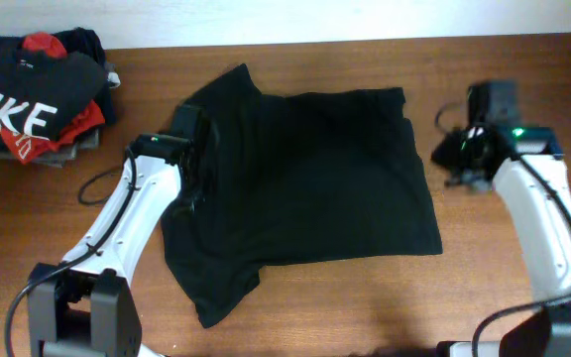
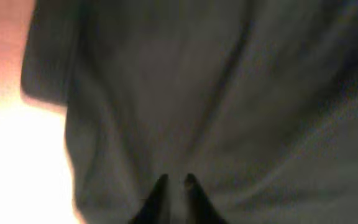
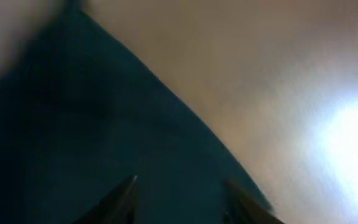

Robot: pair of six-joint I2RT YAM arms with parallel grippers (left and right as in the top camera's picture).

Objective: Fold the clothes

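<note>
– Clothes (image 1: 305,178) first: where do they lie?

– One plain black T-shirt is spread out flat around the middle of the table (image 1: 385,307), nearer its far edge. One sleeve points to the far left and the other to the near left. The cloth has soft creases.

– And the left gripper (image 1: 188,129)?

– It is over the shirt's left side, near the far sleeve. In the wrist view its tips (image 2: 174,180) stand only a narrow slit apart, right at a ridge of cloth. I cannot tell whether any fabric is nipped.

– The right gripper (image 1: 464,159)?

– It is at the shirt's right edge, toward the table's right side. Its fingers (image 3: 123,196) are partly open and hold nothing, with dark cloth under them and bare wood beside them.

– Anything else?

– A pile of folded garments (image 1: 38,99) sits at the far left corner, well apart from the shirt, with a black one lettered NIKE on top.
</note>
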